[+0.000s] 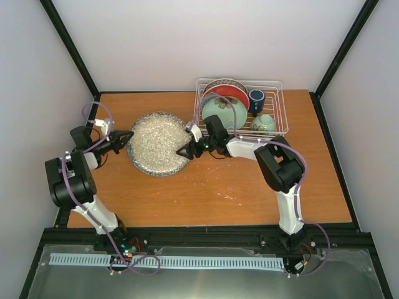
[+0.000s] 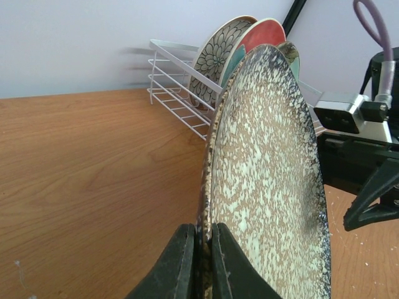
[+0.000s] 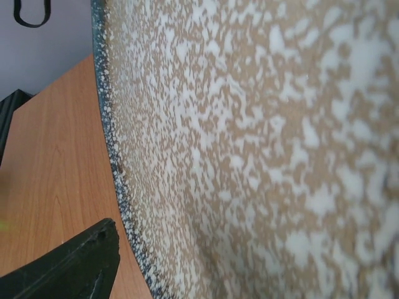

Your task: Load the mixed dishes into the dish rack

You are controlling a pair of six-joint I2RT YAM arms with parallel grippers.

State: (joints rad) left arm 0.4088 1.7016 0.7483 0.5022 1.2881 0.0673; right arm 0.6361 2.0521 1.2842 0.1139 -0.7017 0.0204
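Note:
The large speckled grey plate (image 1: 159, 143) lies left of the white wire dish rack (image 1: 279, 106). My left gripper (image 1: 128, 136) is shut on its left rim, seen close in the left wrist view (image 2: 206, 249). My right gripper (image 1: 186, 151) is open at the plate's right rim. Only one finger (image 3: 68, 268) shows in the right wrist view, beside the plate (image 3: 262, 143). In the rack stand the petal-patterned plate (image 1: 219, 83), the red-rimmed teal plate (image 1: 232, 95) and the pale green plate (image 1: 225, 113). The dark blue mug (image 1: 256, 99) and the small pale green bowl (image 1: 263, 123) are there too.
The rack's near left corner (image 2: 181, 81) stands just right of the speckled plate (image 2: 268, 187). The right arm's wrist (image 2: 361, 143) is close on the plate's right side. Bare wooden table (image 1: 212, 193) lies in front, with walls behind and at both sides.

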